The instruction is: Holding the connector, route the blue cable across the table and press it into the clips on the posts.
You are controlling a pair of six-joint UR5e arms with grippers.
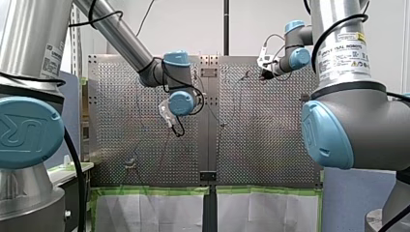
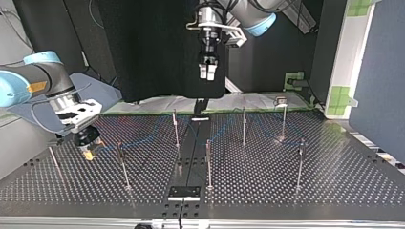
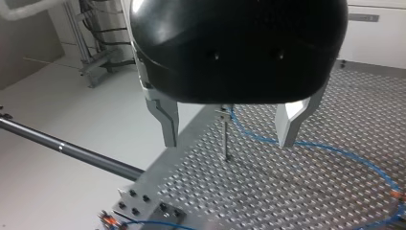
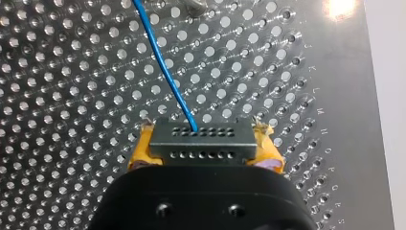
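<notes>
Table (image 4: 57, 72): perforated metal, dull sheen. Posts (image 2: 176, 129) on table: thin bare metal. Cable (image 4: 164, 67): smooth blue plastic. Connector (image 4: 201, 141): matt grey.

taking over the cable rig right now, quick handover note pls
My left gripper: open, empty, raised above the table.
My right gripper: shut on the connector, low over the table at the top view's left.
Blue cable: runs from the connector across the table among the posts.
Done: connector held, cable strung across.
Left: whether any clip holds the cable cannot be told from here; check each post and press the cable in.
</notes>
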